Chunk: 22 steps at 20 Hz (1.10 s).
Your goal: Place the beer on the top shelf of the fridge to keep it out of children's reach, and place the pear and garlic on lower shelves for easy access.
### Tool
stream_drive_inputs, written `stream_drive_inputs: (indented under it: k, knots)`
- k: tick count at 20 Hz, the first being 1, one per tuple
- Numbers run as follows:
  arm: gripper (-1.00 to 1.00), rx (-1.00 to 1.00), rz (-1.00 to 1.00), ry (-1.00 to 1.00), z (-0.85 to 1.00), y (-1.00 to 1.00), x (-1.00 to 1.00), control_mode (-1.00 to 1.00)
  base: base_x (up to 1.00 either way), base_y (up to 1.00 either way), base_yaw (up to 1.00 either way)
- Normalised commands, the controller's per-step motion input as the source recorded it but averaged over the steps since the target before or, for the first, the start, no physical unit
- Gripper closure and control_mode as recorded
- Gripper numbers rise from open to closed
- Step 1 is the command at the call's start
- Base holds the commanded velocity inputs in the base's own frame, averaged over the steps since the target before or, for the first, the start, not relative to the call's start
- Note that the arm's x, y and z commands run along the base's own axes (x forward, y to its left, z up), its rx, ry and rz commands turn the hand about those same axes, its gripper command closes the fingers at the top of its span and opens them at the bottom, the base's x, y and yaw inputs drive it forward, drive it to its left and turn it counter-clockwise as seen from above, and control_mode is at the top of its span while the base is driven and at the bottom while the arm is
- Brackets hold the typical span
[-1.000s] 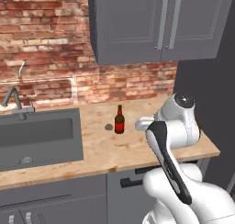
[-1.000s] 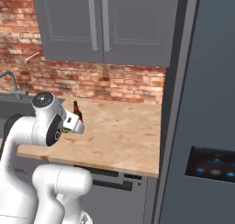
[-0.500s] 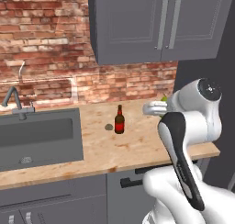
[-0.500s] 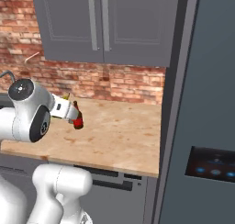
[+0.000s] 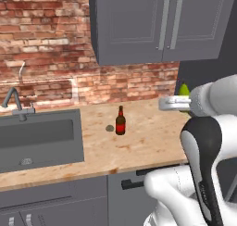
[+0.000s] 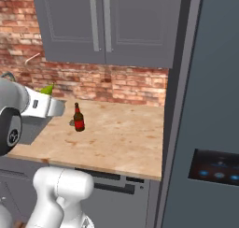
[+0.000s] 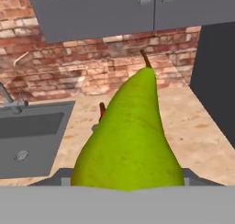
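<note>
Glossy white rounded arm (image 5: 203, 183), black joint band (curved), white base

Pear (image 7: 131, 140) in the tool (image 7: 126, 179), now higher and farther from the beer (image 5: 120, 121)

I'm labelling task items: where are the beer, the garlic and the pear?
beer (image 5: 120, 125): left base view, on its red label band.
garlic (image 5: 110, 128): left base view, middle of the bulb, left of the bottle.
pear (image 7: 131, 140): hand view, middle of its green body.

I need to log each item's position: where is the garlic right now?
In the left base view the garlic sits on the wooden counter, just left of the beer, between the bottle and the sink.
</note>
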Motion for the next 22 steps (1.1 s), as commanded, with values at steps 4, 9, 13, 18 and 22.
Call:
stream_drive_inputs:
  k: [4,9,13,18,22]
  knots:
    - [1.0,0.0,0.0,-0.03,0.06,-0.06,-0.25,1.0,-0.75,-0.21,-0.01]
    - [1.0,0.0,0.0,0.0,0.0,0.0,0.0,1.0,-1.0,-0.26,-0.2]
    - [1.0,0.0,0.0,0.0,0.0,0.0,0.0,1.0,-0.87,-0.21,-0.45]
    - [1.0,0.0,0.0,0.0,0.0,0.0,0.0,1.0,-0.38,-0.17,-0.64]
    - [1.0,0.0,0.0,0.0,0.0,0.0,0.0,1.0,-0.01,-0.28,-0.6]
